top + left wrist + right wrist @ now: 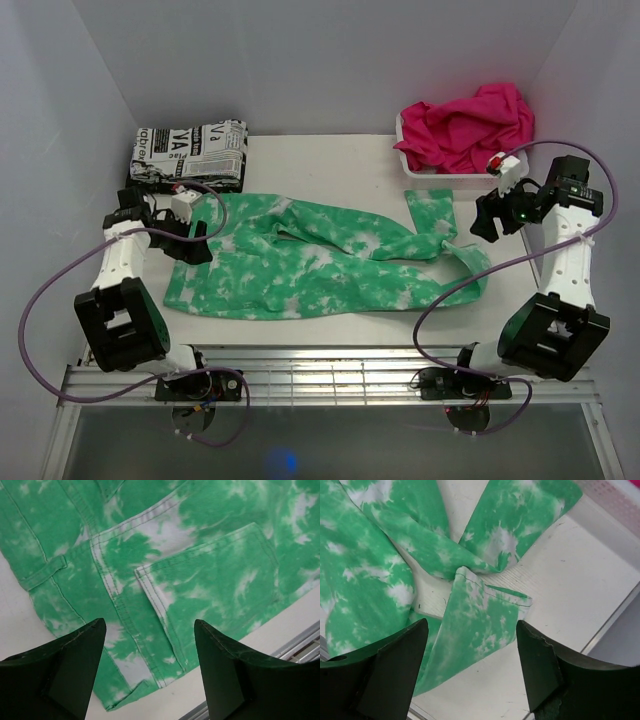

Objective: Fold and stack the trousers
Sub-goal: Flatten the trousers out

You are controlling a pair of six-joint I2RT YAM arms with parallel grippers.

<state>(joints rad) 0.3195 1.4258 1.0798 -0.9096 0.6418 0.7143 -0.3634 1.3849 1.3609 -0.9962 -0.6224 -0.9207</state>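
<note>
At the far left corner of the white table (330, 160) lies a cloth with black-and-white newspaper print (190, 152). It is folded into a flat packet, and its edges are about square to the table. At the far right corner stands a shallow white tray (404, 158). In it a hot-pink cloth (465, 128) is heaped and crumpled; it rises higher than the rim and covers the right end of the tray. The two cloths are well apart. Plain pale walls (320, 60) close the table on three sides. Along the near edge runs a metal grille (330, 378) of thin bars.
</note>
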